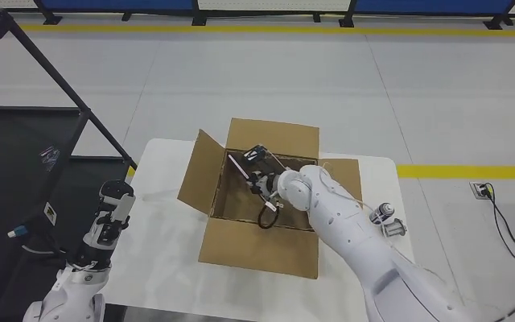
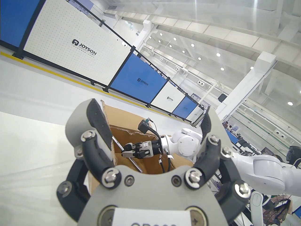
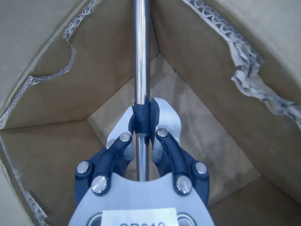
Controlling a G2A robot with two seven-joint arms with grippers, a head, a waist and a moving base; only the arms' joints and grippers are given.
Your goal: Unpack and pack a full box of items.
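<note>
An open cardboard box (image 1: pixel 253 241) stands on the white table (image 1: pixel 161 241), flaps spread. My right gripper (image 3: pixel 143 116) is inside the box, shut on a shiny metal rod (image 3: pixel 141 48) whose far end leans into an upper corner of the box. The left wrist view shows the same right gripper (image 2: pixel 128 152) holding the rod (image 2: pixel 117 145) slantwise inside the box (image 2: pixel 131 137). My left gripper (image 2: pixel 152 121) is open and holds nothing; it is at the table's left edge, tilted upward, away from the box. In the top view that left gripper (image 1: pixel 117 193) sits left of the box.
Two small metal parts (image 1: pixel 386 219) lie on the table right of the box. A black frame with netting (image 1: pixel 48 161) stands to the left of the table. The box's torn inner edges (image 3: pixel 249 71) flank the rod.
</note>
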